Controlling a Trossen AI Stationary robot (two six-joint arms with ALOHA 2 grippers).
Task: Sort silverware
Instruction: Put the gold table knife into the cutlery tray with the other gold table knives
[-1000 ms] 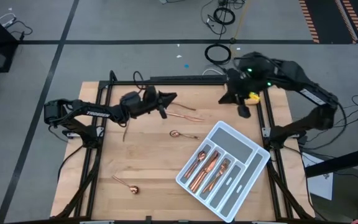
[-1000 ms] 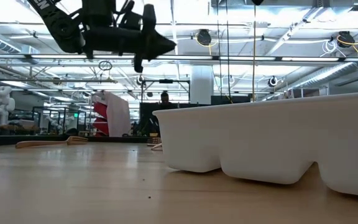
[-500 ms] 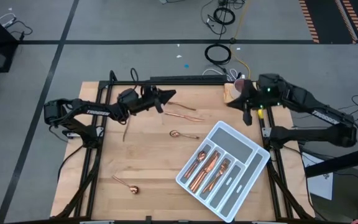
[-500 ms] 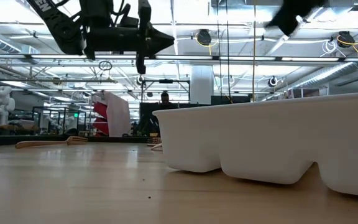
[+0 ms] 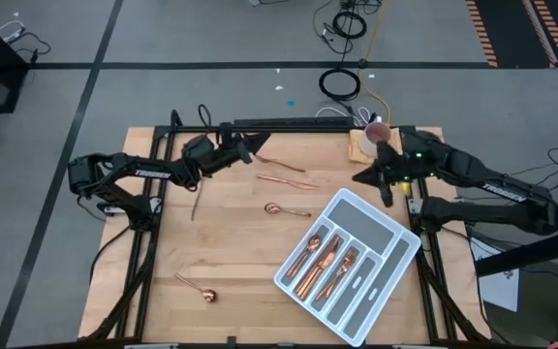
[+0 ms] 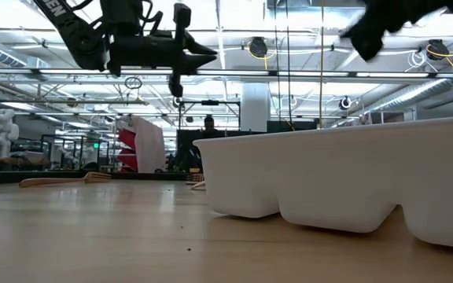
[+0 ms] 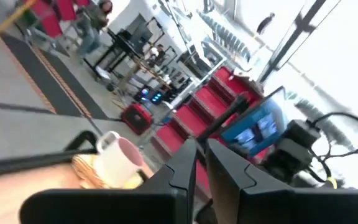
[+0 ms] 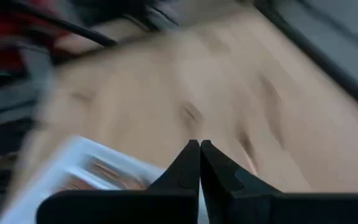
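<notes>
Tabletop [image 5: 231, 242]: shut right pincer [image 5: 387, 197] swung nearer tray [image 5: 381, 225]; left pincer [image 5: 252, 147] nearly closed, empty

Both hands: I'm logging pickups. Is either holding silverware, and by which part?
The right hand is shut on nothing. Nothing shows in the left hand, though a thin piece cannot be ruled out.

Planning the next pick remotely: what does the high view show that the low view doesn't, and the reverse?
Only the high view shows the pieces sorted in the tray, loose spoons at mid-table and the near-left corner, and a mug at the far edge.

Only the low view shows the room behind the table.

Both show the tray wall, the left gripper raised over the far side, and the right gripper, shut, near the tray.
</notes>
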